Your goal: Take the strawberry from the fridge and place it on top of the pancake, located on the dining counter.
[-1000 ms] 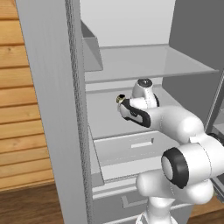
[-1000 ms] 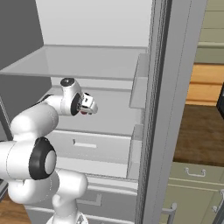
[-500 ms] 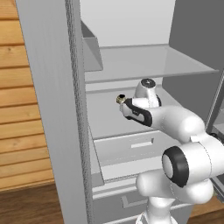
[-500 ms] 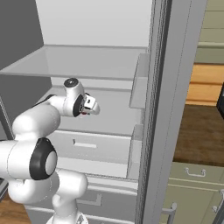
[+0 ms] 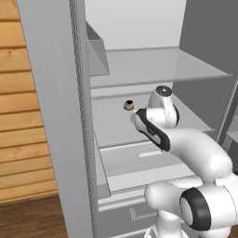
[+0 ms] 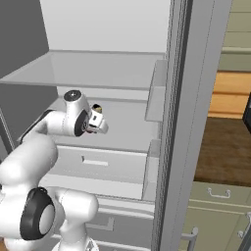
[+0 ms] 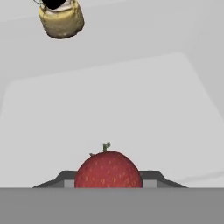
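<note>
Hand (image 7: 108, 183) clenched on strawberry (image 7: 108, 169) on fridge shelf (image 7: 131, 100); grasp step looks done. Next: lift, back out clear of the shelf.

The white arm rises from its base, bends at the elbow and reaches forward and up, wrist level. The gripper (image 7: 108, 183) points ahead, its dark fingers (image 7: 151, 177) closed on the strawberry (image 7: 108, 169), one at each side.
</note>
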Tool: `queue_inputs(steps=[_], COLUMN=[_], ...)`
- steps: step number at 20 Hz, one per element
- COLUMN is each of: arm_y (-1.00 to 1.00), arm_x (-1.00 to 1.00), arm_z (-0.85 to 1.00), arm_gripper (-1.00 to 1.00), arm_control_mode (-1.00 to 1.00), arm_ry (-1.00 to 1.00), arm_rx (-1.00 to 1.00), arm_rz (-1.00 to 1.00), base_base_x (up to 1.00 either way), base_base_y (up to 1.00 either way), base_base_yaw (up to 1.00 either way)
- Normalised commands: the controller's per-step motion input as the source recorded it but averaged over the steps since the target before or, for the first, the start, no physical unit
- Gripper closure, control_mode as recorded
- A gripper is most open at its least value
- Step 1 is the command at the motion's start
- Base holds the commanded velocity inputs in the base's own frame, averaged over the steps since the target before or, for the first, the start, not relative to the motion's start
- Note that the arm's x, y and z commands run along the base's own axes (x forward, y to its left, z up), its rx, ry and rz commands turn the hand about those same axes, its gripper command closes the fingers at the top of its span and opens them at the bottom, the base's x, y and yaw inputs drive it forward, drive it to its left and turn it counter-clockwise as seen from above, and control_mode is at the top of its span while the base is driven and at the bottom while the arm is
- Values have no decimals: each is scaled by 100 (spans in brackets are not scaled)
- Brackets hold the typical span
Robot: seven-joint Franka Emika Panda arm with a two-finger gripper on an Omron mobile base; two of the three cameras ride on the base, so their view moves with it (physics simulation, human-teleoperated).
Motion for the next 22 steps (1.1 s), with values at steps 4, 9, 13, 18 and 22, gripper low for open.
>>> queue_inputs(steps=[4, 9, 13, 18, 22], arm_y=[20, 13, 0, 0, -3], arm_x=[-80, -79, -91, -93, -100], arm_z=[67, 96, 76, 35, 6], arm_gripper=[100, 100, 100, 100, 100], arm_control_mode=[-100, -100, -100, -100, -100], arm_ry=[5, 14, 23, 37, -2], arm_rx=[0, 0, 0, 0, 2], arm_rz=[0, 0, 0, 2, 16], base_base_x=[0, 0, 0, 0, 0], base_base_y=[0, 0, 0, 0, 0], base_base_yaw=[0, 0, 0, 0, 0])
